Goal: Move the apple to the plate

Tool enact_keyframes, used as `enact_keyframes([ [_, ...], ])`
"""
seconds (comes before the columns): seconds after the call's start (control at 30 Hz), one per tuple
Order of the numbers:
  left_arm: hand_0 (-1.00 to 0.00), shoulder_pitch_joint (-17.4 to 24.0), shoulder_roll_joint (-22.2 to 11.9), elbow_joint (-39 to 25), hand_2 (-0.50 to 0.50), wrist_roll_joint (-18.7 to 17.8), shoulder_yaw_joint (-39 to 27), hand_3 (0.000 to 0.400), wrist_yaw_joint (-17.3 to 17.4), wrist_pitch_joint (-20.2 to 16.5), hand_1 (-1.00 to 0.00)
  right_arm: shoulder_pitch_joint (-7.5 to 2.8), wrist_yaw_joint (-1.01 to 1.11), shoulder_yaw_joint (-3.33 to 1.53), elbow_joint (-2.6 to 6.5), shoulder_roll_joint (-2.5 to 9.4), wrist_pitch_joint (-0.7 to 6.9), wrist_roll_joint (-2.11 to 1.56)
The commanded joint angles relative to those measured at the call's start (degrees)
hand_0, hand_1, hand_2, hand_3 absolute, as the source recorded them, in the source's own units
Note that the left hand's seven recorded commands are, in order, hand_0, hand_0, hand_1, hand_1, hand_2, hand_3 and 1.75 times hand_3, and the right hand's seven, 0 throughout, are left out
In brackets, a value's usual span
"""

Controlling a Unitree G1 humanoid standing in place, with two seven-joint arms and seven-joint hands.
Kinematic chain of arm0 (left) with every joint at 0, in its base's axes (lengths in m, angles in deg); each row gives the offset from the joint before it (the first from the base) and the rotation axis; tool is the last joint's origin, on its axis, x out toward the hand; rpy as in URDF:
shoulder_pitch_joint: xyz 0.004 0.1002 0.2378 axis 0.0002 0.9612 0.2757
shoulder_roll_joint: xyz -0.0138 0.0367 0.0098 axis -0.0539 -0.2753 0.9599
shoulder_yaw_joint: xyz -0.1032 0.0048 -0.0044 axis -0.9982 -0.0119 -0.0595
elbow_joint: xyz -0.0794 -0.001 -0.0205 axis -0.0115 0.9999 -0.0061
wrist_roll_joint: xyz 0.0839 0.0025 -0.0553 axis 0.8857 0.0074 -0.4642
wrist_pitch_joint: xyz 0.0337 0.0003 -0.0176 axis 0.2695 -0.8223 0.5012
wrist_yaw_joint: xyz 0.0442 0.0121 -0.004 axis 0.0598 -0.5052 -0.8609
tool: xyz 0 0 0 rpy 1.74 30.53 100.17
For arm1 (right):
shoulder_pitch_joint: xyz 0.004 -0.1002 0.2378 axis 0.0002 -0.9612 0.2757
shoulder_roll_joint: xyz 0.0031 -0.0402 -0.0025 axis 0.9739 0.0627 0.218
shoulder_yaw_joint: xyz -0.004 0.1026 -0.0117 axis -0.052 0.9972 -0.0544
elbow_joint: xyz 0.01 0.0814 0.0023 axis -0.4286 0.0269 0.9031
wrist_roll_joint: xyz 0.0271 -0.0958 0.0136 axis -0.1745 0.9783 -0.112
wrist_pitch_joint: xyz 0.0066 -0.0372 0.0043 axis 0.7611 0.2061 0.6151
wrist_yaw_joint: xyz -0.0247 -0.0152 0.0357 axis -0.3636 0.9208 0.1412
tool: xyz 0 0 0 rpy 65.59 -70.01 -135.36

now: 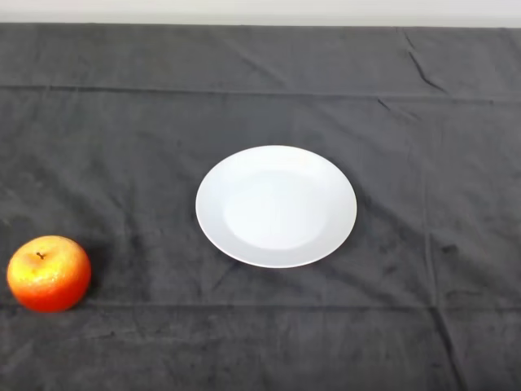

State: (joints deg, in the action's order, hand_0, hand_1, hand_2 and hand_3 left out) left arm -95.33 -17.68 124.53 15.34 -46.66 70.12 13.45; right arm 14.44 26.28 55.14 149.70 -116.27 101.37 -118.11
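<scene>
Head view: the desk (pixel 456 122) is draped in a dark grey cloth (pixel 122 147) that carries a few long horizontal creases and some small wrinkles toward the far right corner. A pale strip of wall runs along the top edge beyond the desk.

A round white plate (pixel 213 204) lies flat near the middle of the cloth, a little right of centre, with nothing on it. Its shallow well and broad rim are both plain white.

The apple (pixel 49 274) sits on the cloth at the near left, close to the left edge of the view and well apart from the plate. It is red-orange with yellow mottling, standing upright with its short dark stem pointing up.

No hand or fingers appear in this view.
</scene>
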Motion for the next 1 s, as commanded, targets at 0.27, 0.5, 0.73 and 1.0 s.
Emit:
enact_keyframes([
  [0.27, 0.00, -2.4, -1.2, 2.7, 0.00, 1.2, -1.8, 0.000, 0.5, 1.4, 0.00, 0.21, 0.26, 0.28, 1.43, -0.57, 0.10, -0.23],
  [0.5, 0.00, -3.2, -1.1, 2.6, 0.00, 1.6, -1.7, 0.000, 0.9, 2.2, 0.00, 0.22, 0.27, 0.29, 1.44, -0.57, 0.10, -0.22],
  [0.73, 0.00, -4.5, 0.1, 2.4, 0.00, 3.3, -0.4, 0.000, 0.2, 4.5, 0.00, 0.22, 0.27, 0.30, 1.44, -0.57, 0.10, -0.21],
  [1.0, 0.00, -5.4, 1.8, 1.8, 0.00, 6.2, 1.8, 0.000, -0.5, 8.6, 0.00, 0.23, 0.28, 0.30, 1.45, -0.57, 0.10, -0.20],
])
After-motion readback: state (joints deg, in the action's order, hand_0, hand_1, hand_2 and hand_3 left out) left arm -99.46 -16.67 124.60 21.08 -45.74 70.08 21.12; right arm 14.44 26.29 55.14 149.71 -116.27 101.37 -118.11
